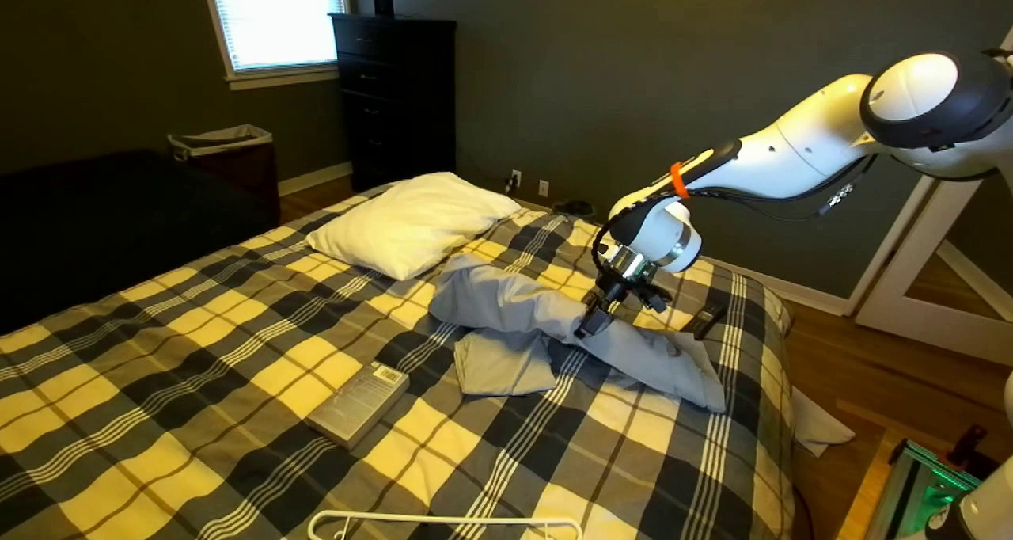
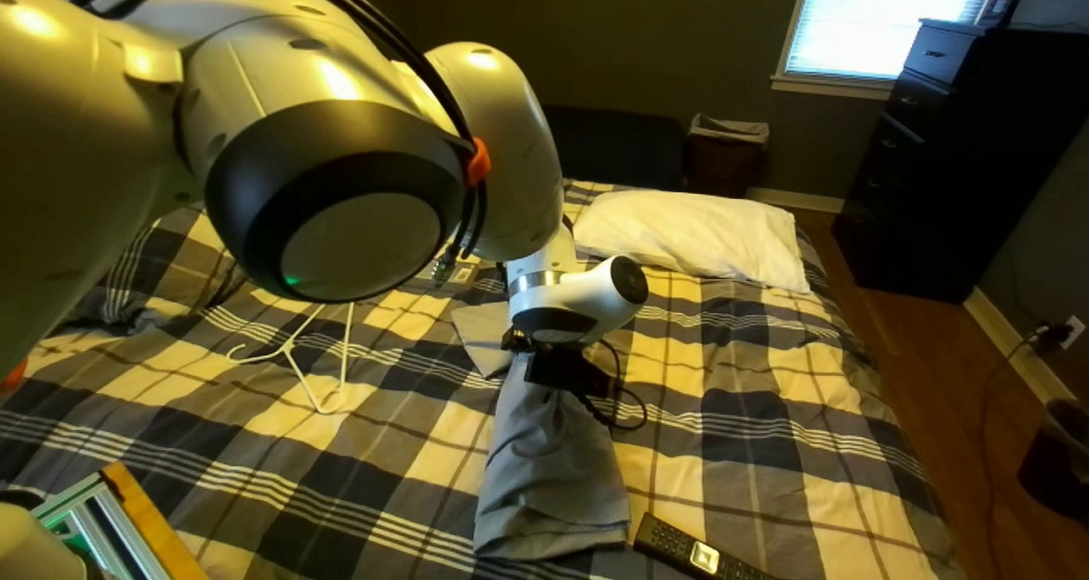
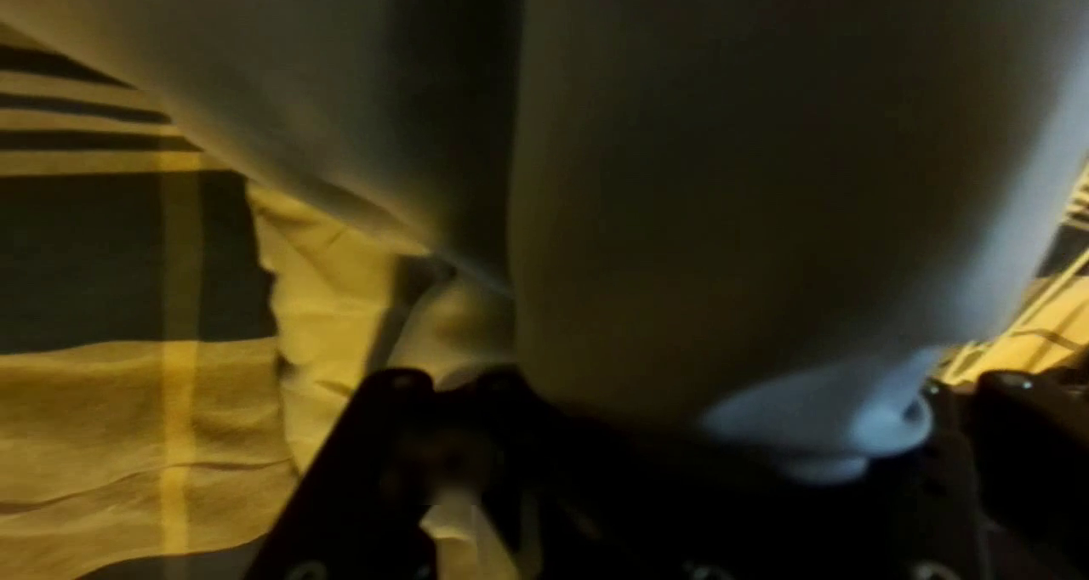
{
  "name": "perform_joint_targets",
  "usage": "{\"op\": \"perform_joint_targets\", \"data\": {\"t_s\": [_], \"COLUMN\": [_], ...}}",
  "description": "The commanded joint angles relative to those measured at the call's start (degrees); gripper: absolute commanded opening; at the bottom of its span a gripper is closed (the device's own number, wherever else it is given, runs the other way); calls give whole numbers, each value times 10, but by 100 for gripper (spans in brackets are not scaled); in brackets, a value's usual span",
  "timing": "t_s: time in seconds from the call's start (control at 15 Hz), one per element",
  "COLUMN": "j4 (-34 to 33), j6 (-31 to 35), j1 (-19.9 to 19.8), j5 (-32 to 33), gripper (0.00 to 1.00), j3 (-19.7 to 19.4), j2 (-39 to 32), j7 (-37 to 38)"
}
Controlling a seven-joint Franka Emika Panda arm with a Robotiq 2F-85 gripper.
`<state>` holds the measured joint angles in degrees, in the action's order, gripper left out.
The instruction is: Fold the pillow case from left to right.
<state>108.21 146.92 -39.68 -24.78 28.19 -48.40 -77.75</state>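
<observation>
OK, in an exterior view: pillow case (image 1: 538, 310) bunched lengthwise on plaid bedspread (image 1: 158, 397), nr white pillow (image 1: 411, 223), gripper (image 1: 621, 312) low at its mid. In an exterior view: pillow case's cam-side end just beside remote (image 2: 693, 550), arm (image 2: 502, 146) blocks most of gripper. Wrist view, dark & blurry: fingers (image 3: 383, 444) well apart, pillow case btwn 'em.

Black, white and yellow plaid fabric counter (image 2: 740, 376): a creased bed.
Smooth white robot arm (image 2: 502, 155): reaches in from the left.
Limp, wrinkled grey cloth pillow case (image 2: 553, 478): lies gathered lengthwise, near end wider.
Black claw (image 2: 544, 365): at the pillow case, fingers hidden.
Plump white fabric pillow (image 2: 698, 231): rests beyond the arm.
Thin white hanger (image 2: 287, 349): left of the pillow case.
Long black remote (image 2: 672, 542): just beside the near end.
Tall dark dresser (image 2: 953, 172): stands by the bright, slatted window (image 2: 889, 27).
</observation>
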Motion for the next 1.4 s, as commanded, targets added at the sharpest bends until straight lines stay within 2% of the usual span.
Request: {"op": "perform_joint_targets", "data": {"t_s": [0.0,0.2,0.53,0.6,0.67,0.73,0.93,1.13,1.33], "j4": [37,67,59,53,50,46,66,121,188], "j6": [156,283,268,267,265,266,283,315,414], "j1": [58,147,312,341,362,378,387,387,351], "j5": [-23,30,132,151,172,190,234,278,320], "gripper": [17,17,17,52,68,73,97,100,100], "j3": [-14,-56,-155,-174,-188,-198,-200,-215,-219], "j2": [15,9,-1,-6,-8,-10,10,76,150], "j7": [-1,75,261,298,329,357,421,468,494]}}
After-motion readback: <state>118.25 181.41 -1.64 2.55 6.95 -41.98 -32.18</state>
